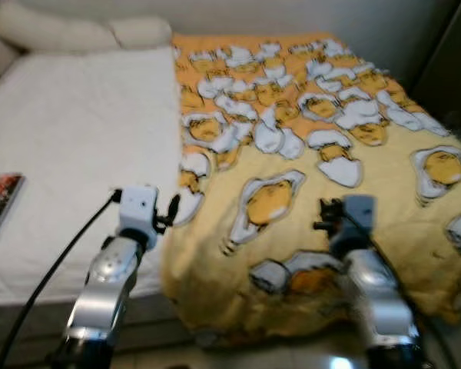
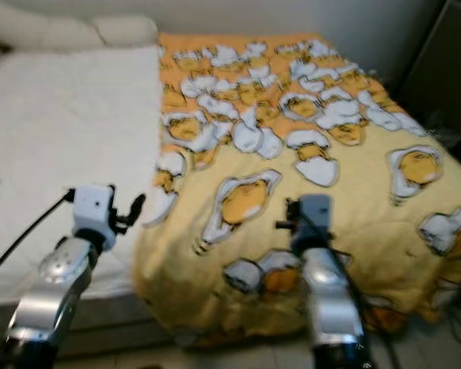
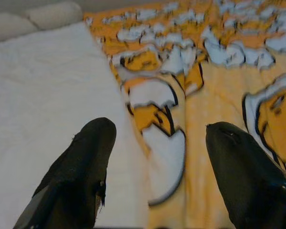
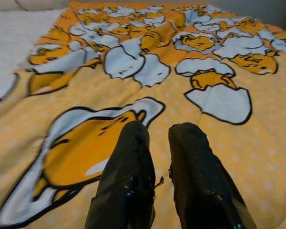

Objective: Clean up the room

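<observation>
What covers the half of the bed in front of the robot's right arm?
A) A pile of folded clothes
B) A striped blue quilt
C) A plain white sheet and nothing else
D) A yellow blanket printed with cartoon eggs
D: the yellow blanket with its egg cartoons lies over that half of the bed, under the right claw, while the other half is bare white mattress.

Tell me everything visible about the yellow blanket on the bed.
The yellow blanket looks like soft fleece, printed with cartoon egg-yolk figures in white shells outlined in black. It is spread over the bed's right part, wrinkled near the head end, its near edge drooping over the foot. Its left edge lies on the white mattress cover. The left gripper, open, hovers over that edge; the right gripper, nearly closed, is above the print.
</observation>
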`<state>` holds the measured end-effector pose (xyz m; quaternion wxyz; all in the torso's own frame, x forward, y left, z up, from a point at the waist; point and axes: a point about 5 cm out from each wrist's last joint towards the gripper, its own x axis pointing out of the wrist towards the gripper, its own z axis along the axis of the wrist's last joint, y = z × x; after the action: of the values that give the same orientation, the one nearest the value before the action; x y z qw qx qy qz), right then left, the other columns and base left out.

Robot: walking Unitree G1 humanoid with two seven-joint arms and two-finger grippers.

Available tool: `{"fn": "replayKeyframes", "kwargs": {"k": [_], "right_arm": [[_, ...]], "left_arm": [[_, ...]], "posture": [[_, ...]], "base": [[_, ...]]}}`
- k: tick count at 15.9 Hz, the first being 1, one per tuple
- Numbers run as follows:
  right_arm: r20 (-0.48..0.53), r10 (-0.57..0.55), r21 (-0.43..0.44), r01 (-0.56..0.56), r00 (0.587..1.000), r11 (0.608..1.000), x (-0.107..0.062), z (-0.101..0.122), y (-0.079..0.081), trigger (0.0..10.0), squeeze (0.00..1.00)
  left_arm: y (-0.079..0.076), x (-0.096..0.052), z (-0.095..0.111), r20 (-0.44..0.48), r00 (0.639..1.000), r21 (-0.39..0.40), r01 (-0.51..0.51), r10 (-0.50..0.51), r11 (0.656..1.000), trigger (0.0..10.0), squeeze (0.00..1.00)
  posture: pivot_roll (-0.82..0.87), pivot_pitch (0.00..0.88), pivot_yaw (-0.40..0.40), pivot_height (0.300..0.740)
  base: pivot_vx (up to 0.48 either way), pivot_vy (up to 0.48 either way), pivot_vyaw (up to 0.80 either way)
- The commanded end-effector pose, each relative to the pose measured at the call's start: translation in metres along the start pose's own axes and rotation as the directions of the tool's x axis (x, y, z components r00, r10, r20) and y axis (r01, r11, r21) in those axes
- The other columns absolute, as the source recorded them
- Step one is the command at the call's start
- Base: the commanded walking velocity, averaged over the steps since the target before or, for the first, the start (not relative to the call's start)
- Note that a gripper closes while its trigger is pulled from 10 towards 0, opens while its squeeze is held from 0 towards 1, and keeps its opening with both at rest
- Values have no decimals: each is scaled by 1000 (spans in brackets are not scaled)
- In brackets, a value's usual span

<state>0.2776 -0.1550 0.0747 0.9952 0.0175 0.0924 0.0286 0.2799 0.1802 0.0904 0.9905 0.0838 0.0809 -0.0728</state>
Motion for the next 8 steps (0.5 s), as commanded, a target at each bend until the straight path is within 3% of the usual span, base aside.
{"fn": "replayKeyframes", "kwargs": {"k": [1,4,8], "right_arm": [[13,0,-2,0,1000,1000,2,6,0,10000,0],[-6,-52,43,53,999,998,1,1,-6,10000,0],[-27,-105,66,107,994,992,-1,-5,-13,10000,0]], "left_arm": [[1,2,3,12,1000,7,-12,12,1000,10000,0],[1,3,4,14,1000,7,-9,9,1000,10000,0],[1,5,4,12,1000,14,0,0,1000,10000,0]], "posture": [[65,0,27,740],[64,0,31,740],[61,0,42,740]], "base": [[0,-431,0],[0,-428,0],[0,-424,-800]]}}
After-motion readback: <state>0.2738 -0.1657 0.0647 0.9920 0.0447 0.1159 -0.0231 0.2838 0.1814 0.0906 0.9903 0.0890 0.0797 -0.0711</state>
